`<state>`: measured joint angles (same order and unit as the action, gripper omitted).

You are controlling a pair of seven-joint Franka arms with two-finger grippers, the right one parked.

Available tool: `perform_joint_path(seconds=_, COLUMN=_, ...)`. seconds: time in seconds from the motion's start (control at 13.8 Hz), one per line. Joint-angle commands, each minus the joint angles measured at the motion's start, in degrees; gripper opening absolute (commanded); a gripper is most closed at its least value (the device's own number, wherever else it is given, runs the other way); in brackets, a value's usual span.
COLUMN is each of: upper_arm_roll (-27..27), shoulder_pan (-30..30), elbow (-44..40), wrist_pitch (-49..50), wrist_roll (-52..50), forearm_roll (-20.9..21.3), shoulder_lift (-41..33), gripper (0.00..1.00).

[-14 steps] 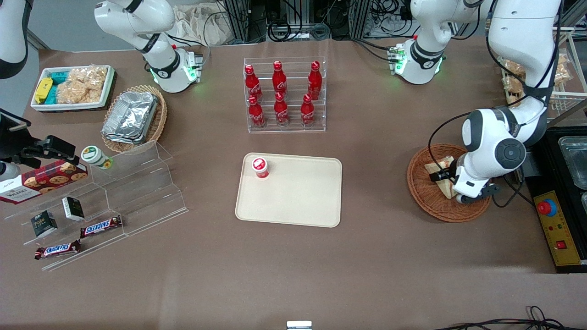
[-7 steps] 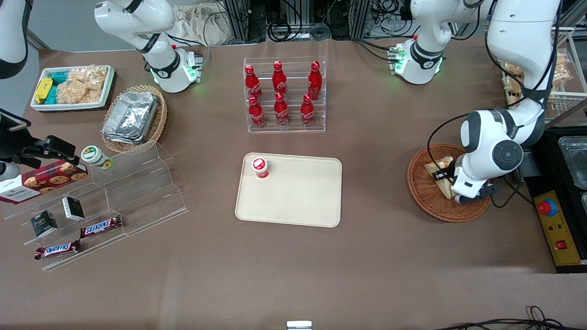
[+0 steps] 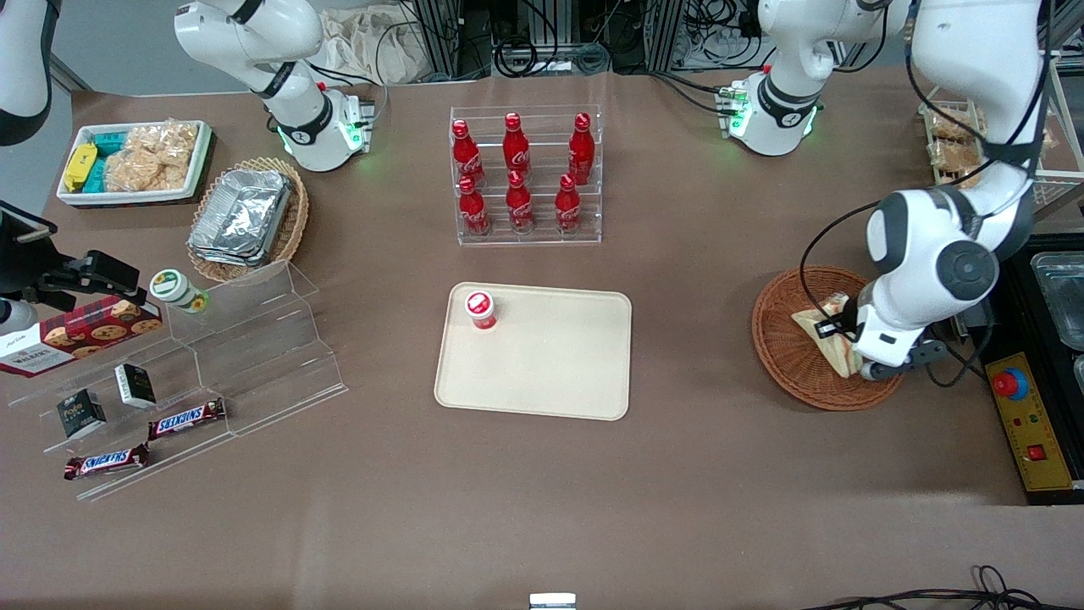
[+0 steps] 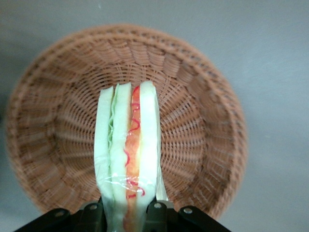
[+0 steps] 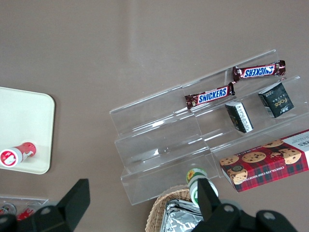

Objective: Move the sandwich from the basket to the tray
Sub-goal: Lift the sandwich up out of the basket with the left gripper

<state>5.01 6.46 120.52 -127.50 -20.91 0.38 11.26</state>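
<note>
Brown tabletop (image 3: 694,474): sandwich pick, working arm's end.
Gripper (image 4: 124,215) clamped on sandwich (image 4: 128,159), held above basket (image 4: 203,96); tray (image 3: 550,373) mid-table, well apart.

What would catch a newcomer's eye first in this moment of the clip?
The gripper stands out, shut on the wrapped sandwich and holding it over the basket at the working arm's end of the table. Next, the red bottles in their clear rack, and nearer the front camera the tray with one red-capped cup on it.
</note>
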Motion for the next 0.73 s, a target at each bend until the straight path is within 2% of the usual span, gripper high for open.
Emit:
perform_joint_path(seconds=0.0, upper_arm_roll=-0.4, shoulder_pan=0.8, elbow=-3.9, wrist_pitch=7.9, wrist_roll=-1.4, forearm_roll=1.1, shoulder_lift=-5.9, gripper=0.29)
perform_joint_path(seconds=0.15, upper_arm_roll=-1.1, shoulder_pan=0.9, elbow=-8.6, wrist_pitch=14.7, wrist_roll=-1.6, forearm_roll=1.1, shoulder_lift=-7.7, gripper=0.29)
perform_joint_path(seconds=0.36, upper_arm_roll=-5.1, shoulder_pan=0.9, elbow=-18.9, wrist_pitch=28.1, wrist_roll=-2.7, forearm_roll=1.0, shoulder_lift=-7.9, gripper=0.30)
perform_joint_path(seconds=0.65, upper_arm_roll=-15.6, shoulder_pan=0.9, elbow=-24.0, wrist_pitch=33.4, wrist_roll=-15.2, forearm_roll=1.0, shoulder_lift=-7.5, gripper=0.30)
